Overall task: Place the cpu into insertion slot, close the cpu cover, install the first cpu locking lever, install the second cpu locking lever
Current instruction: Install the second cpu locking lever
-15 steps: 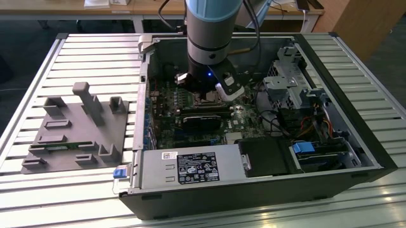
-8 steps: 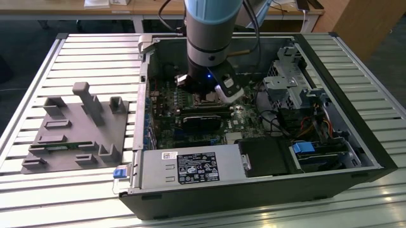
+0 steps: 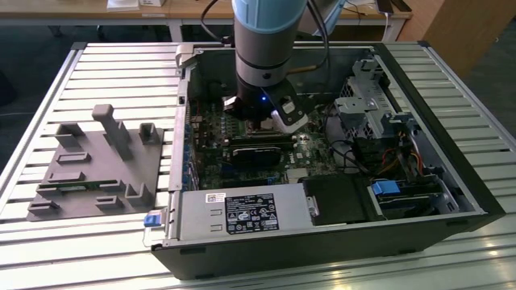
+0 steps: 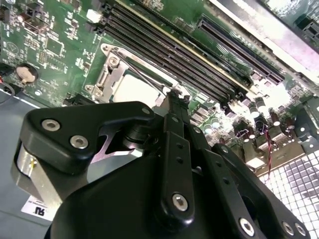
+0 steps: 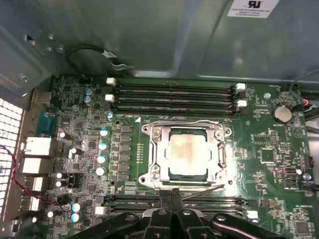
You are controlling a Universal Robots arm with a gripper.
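We see the small silver-grey square cpu (image 5: 192, 153) seated in the dark insertion slot (image 5: 172, 172), with the thin silvery cpu cover (image 5: 218, 149) closed over it. The black tool (image 5: 173, 195) hovers just beside a thin wire locking lever (image 5: 202, 192), fingertips pinched together, holding nothing (as far as we can judge). A misaligned push could slip off the lever and strike the black memory slots (image 5: 174, 97) beside it.

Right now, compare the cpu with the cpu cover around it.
The cpu is a solid square with a dull, pale metal top; the cpu cover is a shiny, thin frame with an open square middle. The cpu is smaller and shows through the cpu cover's cut-out, while the cpu cover reaches out to the socket's edges. Both lie flat on the green board, just ahead of the tool.
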